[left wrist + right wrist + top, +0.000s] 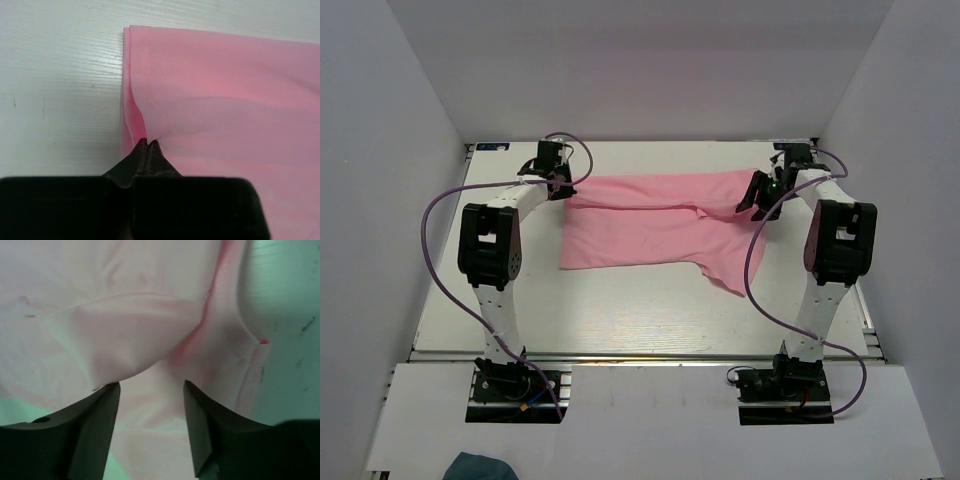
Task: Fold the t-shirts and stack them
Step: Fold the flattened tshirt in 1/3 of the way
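Observation:
A light pink t-shirt (650, 225) lies spread across the far middle of the table, partly folded, with a flap hanging toward the near right. My left gripper (560, 186) is shut on the t-shirt's left edge; in the left wrist view its fingertips (146, 142) pinch a fold of the pink fabric (220, 90). My right gripper (757, 200) is open over the t-shirt's right end; in the right wrist view the fabric (150, 315) lies under and between the spread fingers (150, 387).
White walls enclose the table (620, 310) on the left, back and right. A dark teal cloth (485, 467) lies off the table at the near left edge of the top view. Purple cables loop beside both arms.

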Motion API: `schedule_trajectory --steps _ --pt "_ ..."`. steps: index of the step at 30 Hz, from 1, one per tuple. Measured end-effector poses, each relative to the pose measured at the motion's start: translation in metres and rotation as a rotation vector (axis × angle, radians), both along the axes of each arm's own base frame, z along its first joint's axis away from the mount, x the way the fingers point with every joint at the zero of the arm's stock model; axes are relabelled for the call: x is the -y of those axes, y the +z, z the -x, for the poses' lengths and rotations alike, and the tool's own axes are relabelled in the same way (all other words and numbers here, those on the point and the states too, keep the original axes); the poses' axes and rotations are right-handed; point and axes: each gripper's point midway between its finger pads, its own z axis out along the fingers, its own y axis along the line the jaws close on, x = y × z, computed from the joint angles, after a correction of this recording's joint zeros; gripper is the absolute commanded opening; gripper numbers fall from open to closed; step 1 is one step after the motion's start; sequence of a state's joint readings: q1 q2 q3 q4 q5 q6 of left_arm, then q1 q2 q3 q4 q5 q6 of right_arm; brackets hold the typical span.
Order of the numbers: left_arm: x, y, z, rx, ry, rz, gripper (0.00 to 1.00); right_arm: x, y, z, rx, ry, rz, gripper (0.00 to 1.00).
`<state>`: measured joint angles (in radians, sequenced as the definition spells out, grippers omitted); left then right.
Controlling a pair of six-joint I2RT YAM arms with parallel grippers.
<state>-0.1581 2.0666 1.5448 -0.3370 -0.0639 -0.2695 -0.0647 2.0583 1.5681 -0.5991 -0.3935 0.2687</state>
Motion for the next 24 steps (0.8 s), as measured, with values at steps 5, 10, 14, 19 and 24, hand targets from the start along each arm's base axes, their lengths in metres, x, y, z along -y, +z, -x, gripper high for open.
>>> schedule_trajectory --steps 5,10,14,19,24 --pt "-0.001 -0.007 0.005 -0.03 0.007 0.0 0.06 0.013 -0.006 -0.002 0.018 0.007 0.094 0.68" --pt "-0.001 -0.01 0.01 -0.051 0.002 -0.006 0.71 0.013 0.027 -0.01 0.133 0.026 0.117 0.72" --pt "-0.005 -0.014 0.017 -0.087 0.026 -0.013 1.0 0.001 0.063 -0.02 0.24 0.07 0.093 0.9" --pt "-0.012 -0.011 0.025 -0.112 0.047 -0.043 1.0 -0.023 0.077 -0.019 0.311 0.179 0.103 0.9" --pt "-0.007 0.015 0.02 -0.057 0.029 -0.031 1.0 -0.068 0.078 0.008 0.363 0.391 0.162 0.9"
